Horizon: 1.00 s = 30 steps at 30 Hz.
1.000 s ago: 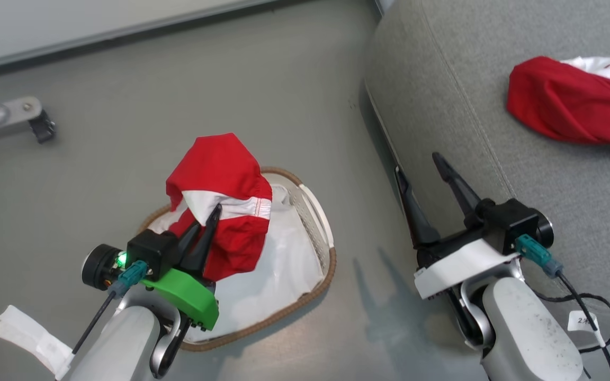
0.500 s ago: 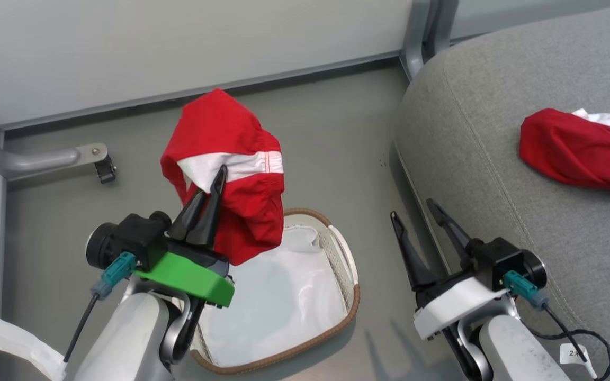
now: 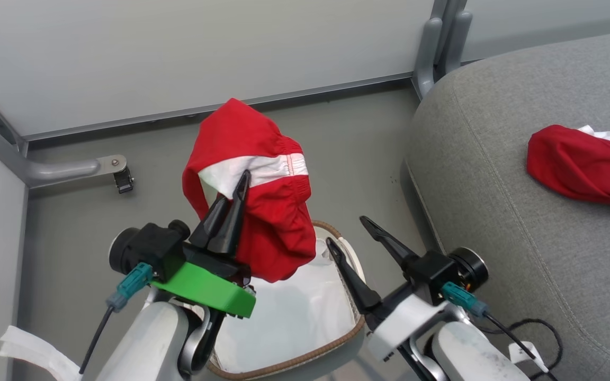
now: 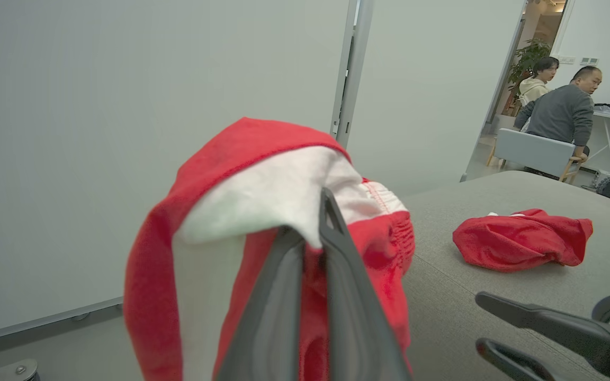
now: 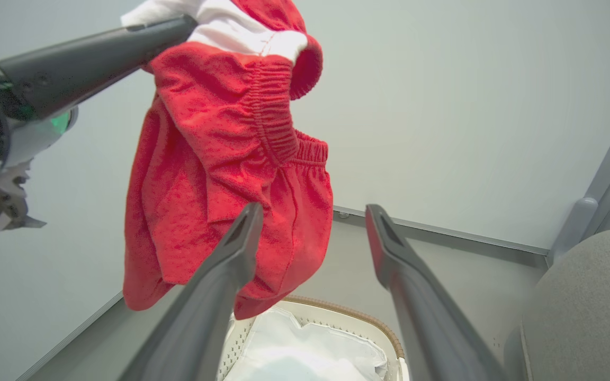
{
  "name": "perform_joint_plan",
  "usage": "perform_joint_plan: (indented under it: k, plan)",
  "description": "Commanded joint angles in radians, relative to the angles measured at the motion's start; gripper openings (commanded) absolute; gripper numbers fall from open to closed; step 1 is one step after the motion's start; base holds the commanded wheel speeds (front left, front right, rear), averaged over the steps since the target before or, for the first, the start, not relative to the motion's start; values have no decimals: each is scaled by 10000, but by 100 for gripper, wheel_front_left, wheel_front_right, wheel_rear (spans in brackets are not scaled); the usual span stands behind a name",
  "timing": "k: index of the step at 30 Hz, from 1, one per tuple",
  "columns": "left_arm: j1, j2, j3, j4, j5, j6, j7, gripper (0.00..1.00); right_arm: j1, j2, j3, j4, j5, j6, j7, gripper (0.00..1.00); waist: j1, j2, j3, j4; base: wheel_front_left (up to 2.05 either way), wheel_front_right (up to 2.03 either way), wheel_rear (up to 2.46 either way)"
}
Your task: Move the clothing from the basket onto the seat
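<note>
One red piece of the clothing [image 3: 270,222] hangs in the air right above the basket [image 5: 337,308], pinched at its white band by the left gripper [image 3: 235,185] with its fingers clamped tight, while the other piece [image 3: 585,164] already lies on the seat [image 3: 522,238] off to the basket's right. The right gripper [image 3: 345,229] hovers spread wide and empty over the basket's right rim, and the basket's got just the white liner [image 3: 294,317] in it as far as I can see. So I'd call this the carry step for the last piece: next it needs a handover to the right gripper, which closes on it before the left lets go.
</note>
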Motion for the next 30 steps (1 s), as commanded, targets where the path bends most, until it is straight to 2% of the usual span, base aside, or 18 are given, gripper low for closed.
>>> perform_joint_plan:
  k: [1,5,8,14,22,23,25,30]
  plan:
    - [-18,-53,-114,-33,-92,-29,-10,0,-397,-33,381,38,99,-14,-47,100,1,0,6,95,0,0,0]
    - [-164,-240,-533,-165,-165,-29,-10,0,-1144,-57,1481,533,280,-14,-47,100,1,0,-50,241,0,0,0]
    - [-235,-309,-944,-177,-238,-29,-8,0,-1663,-50,1875,974,503,-14,-47,100,1,0,-73,388,0,0,0]
    - [-389,-517,-1536,-193,-386,-29,-10,0,-2086,-45,1914,1616,339,-14,-47,100,1,0,-88,646,0,0,0]
    - [-262,-504,-2181,-314,-714,-29,-10,0,-2136,-48,1550,1894,541,-14,-47,100,1,0,-123,791,0,0,0]
    - [-255,-501,-2246,-338,-742,-29,-10,0,-2152,-47,1552,1934,616,-14,-47,83,1,0,-125,805,0,0,0]
    - [-248,-511,-2352,-355,-864,-29,-8,0,-2179,-45,1536,1939,812,-14,-47,0,1,0,-119,821,0,0,0]
    - [-279,-486,-2237,-223,-984,-29,-10,0,-2183,-45,1255,1930,1136,-14,-47,0,1,0,-82,757,0,0,0]
